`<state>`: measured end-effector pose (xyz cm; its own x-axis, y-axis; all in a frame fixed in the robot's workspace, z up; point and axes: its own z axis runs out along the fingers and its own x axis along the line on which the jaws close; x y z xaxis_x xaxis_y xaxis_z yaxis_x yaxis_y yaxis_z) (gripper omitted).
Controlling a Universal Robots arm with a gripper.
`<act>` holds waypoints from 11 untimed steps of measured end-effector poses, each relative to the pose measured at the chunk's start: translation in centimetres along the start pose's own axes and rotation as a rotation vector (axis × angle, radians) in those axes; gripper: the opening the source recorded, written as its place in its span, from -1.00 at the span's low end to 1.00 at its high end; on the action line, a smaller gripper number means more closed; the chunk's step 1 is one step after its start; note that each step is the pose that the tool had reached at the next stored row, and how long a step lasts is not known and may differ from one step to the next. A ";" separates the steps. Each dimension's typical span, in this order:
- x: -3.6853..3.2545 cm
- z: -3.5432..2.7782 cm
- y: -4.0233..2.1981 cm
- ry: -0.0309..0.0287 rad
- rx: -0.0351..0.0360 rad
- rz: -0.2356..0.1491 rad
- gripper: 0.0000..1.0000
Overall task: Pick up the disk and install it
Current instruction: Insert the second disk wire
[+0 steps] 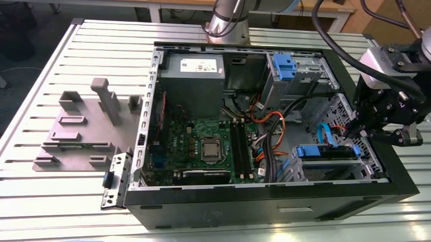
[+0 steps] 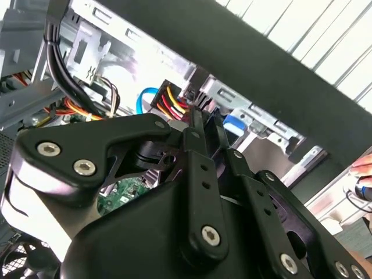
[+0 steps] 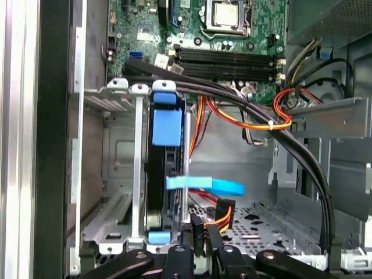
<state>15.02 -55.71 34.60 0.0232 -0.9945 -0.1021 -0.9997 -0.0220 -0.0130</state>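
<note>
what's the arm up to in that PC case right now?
The arm's claw is down inside the open computer case, at the drive cage on the exterior view's right. The disk with its blue bracket sits upright in the cage slot, cables beside it. In the first wrist view the claw is right at the disk's near edge. The grey holder stand sits on the table outside the case.
</note>
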 end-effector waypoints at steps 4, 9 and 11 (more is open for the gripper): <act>0.09 0.06 0.80 -0.0003 0.0008 -0.001 -0.53; 0.14 0.07 1.20 0.0001 0.0011 -0.002 -0.53; 0.14 0.07 1.20 0.0000 0.0011 -0.002 -0.53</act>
<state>13.83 -55.87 34.50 0.0256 -0.9944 -0.1021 -0.9996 -0.0243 -0.0143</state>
